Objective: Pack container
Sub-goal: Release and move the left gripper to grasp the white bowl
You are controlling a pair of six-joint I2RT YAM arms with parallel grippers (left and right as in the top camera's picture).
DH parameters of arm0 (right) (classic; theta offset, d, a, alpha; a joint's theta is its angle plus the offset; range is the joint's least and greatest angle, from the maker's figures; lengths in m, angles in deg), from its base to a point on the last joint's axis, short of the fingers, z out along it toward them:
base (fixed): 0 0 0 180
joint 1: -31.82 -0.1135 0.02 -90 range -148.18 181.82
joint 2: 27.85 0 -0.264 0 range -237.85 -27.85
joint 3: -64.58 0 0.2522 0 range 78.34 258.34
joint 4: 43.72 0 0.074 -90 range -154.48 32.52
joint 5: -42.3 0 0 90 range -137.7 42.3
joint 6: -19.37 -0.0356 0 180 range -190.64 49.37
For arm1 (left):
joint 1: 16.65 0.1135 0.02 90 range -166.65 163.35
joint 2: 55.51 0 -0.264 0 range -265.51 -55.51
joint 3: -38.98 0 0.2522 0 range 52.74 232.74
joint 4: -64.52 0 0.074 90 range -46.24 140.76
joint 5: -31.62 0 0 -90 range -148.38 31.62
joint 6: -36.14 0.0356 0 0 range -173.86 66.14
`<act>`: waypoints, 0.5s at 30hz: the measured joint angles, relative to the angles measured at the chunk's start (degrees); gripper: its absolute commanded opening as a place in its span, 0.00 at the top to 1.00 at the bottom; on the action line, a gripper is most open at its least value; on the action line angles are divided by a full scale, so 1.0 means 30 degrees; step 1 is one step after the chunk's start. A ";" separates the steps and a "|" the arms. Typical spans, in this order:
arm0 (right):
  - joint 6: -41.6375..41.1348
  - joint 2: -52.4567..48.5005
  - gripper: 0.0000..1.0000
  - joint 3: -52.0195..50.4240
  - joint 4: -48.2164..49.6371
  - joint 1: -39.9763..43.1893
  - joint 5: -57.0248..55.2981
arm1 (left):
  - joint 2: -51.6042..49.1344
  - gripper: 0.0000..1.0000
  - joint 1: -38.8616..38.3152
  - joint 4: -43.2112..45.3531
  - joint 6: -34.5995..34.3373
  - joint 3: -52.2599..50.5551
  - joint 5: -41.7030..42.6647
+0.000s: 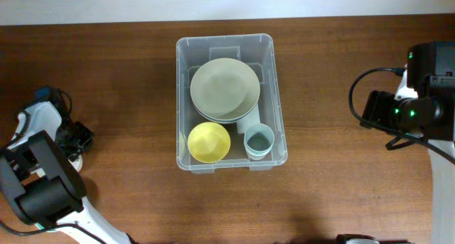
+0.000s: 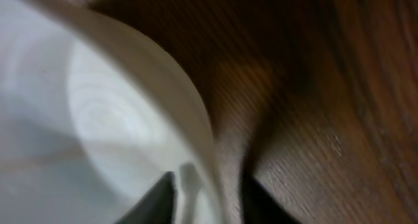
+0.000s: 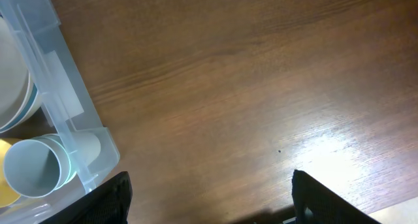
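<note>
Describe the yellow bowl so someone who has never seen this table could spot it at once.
A large clear plastic rectangular bin sits in the middle of the brown wooden table. In its lower left corner in the overhead view, below the pale green round plate, lies the small yellow round bowl. It is the only bright yellow item, left of the light blue cups.

Left arm [image 1: 46, 183] now: chunky black housings on white shells, a blue patch [image 1: 41, 93] up top, black cable [image 1: 65, 100] curling beside it. Right arm [image 1: 419, 109]: black blocks, two green lights [image 1: 405, 114] glowing, black cables [image 1: 352, 98] looping out, white link [image 1: 442, 169] below. Right claw [image 3: 210, 194], fingers [image 3: 119, 201] plain black.
</note>
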 measured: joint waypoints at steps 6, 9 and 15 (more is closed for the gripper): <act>0.0015 0.0000 0.26 0.0000 0.0000 0.0000 0.0000 | -0.0022 0.98 0.0000 0.0197 0.0976 0.0138 0.0984; 0.0007 0.0000 0.26 0.0000 0.0000 0.0000 0.0000 | -0.0044 0.99 -0.0168 -0.0197 0.1785 0.0976 0.1821; 0.0015 0.0000 0.26 0.0000 0.0000 0.0000 0.0000 | 0.0597 0.99 -0.2222 -0.1872 0.2368 0.2841 0.2630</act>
